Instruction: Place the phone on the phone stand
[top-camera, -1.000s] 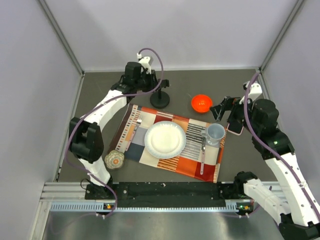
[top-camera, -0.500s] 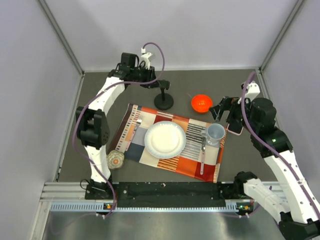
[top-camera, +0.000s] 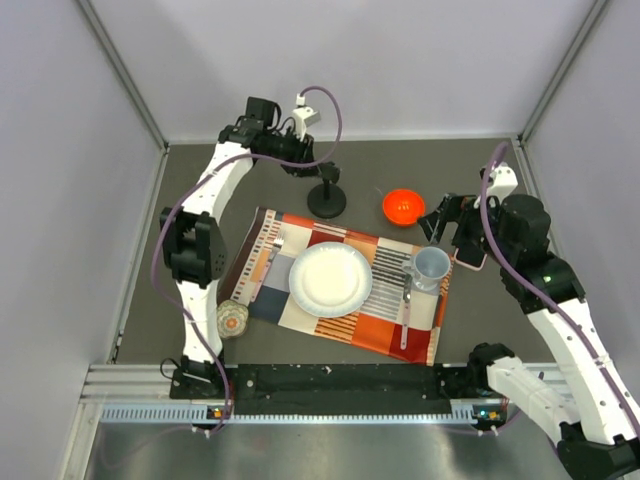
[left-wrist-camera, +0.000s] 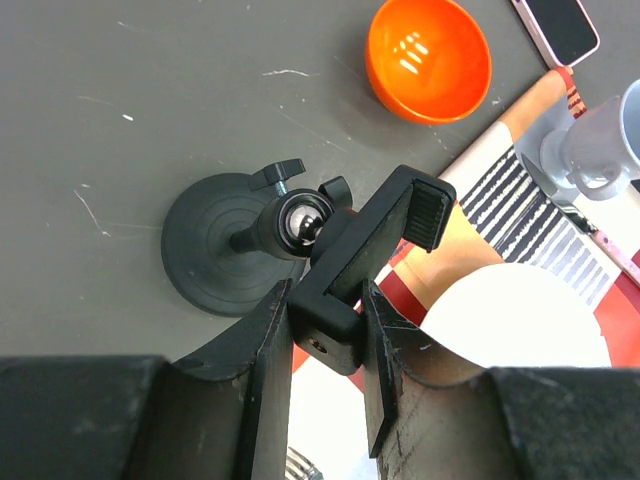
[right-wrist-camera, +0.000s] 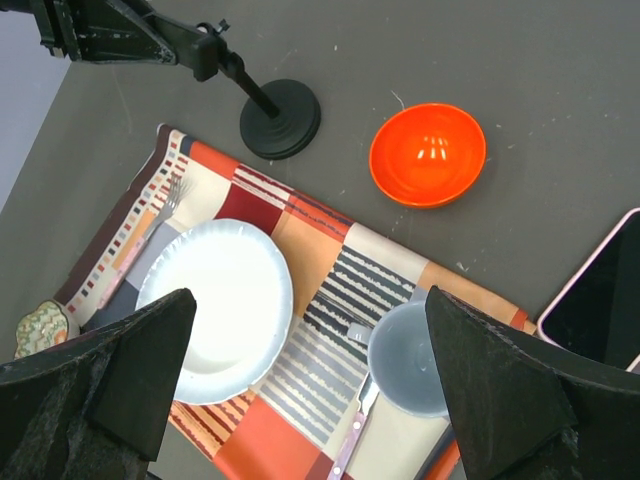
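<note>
Black stand (top-camera: 327, 199) at 12 o'clock, its holder pinched in my left gripper (left-wrist-camera: 325, 300); pink-edged phone (top-camera: 472, 250) lies flat at 3 o'clock.

This is a robot test cell in a lab rather than a home. Plain pale panel walls (top-camera: 350, 70) on metal corner struts (top-camera: 122, 75) box in a dark grey worktop (top-camera: 420, 165) on the left, right and far sides. Two white robot arms, the left arm (top-camera: 205, 195) and the right arm (top-camera: 565, 320), are bolted to an aluminium rail (top-camera: 330, 412) at the near edge. A staged place setting of patchwork placemat (top-camera: 345, 330), white plate (top-camera: 330, 279) and mug (top-camera: 432, 266) lies mid-worktop.
</note>
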